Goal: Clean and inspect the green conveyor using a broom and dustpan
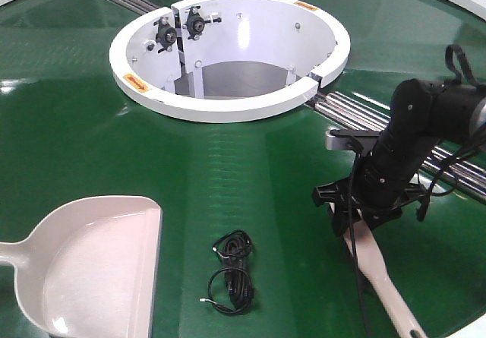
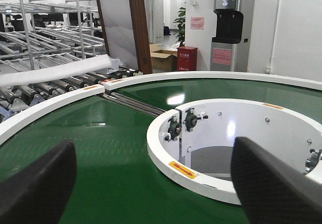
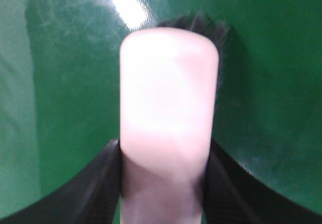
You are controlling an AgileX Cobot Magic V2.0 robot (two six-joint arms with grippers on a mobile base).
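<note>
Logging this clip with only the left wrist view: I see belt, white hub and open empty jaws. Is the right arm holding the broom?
Observer: Yes. The right gripper is shut on the broom, with its jaws pressing both sides of the stick.
Operator: Where is the dustpan?
Observer: The dustpan lies on the green conveyor, front left, unheld.
Operator: Anything to sweep?
Observer: A coiled black cable lies between the dustpan and the broom.

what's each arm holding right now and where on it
Right end effector clamps the broom on its stick, just behind the wide end. Left end effector is open and empty.
</note>
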